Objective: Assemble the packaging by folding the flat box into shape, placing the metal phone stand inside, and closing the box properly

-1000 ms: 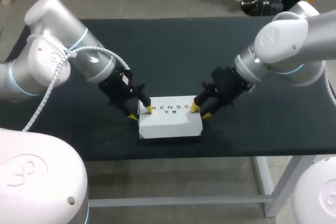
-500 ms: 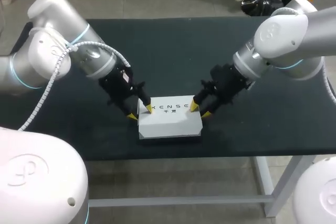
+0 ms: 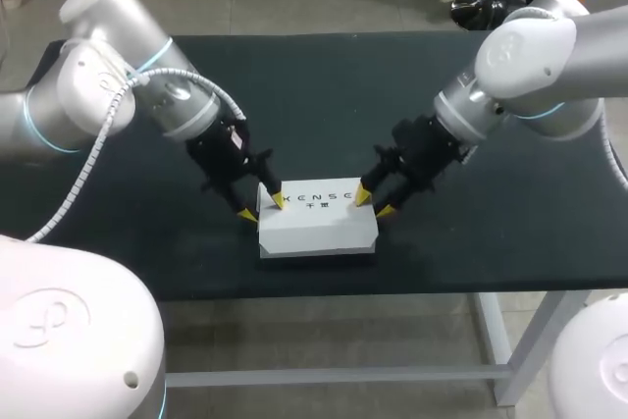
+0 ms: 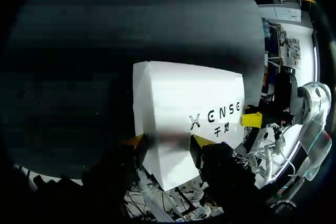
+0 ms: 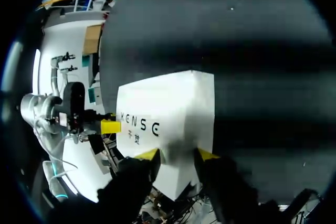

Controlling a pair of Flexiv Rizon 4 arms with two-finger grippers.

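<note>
Fingers (image 3: 278, 201) on the left gripper (image 3: 261, 208) are spread, one yellow tip on the box (image 3: 319, 228) lid and the other just off its left end, so it grips the box at that far corner. Right gripper (image 3: 374, 204) mirrors it at the far right corner, also spread, one tip on top and one by the end wall. Box sits formed and looks closed near the front edge of the table (image 3: 324, 85), between the two arms. Can't see the stand, so no idea if it's inside. My guess on handling: thin smooth card, light when empty, and the big top panel will dimple if you poke its middle. With a metal stand in there it'd be heavier and the load could shift. I'd hold near the corners and folded edges where it's stiffest, and squeeze gently since those slick walls could slip.
</note>
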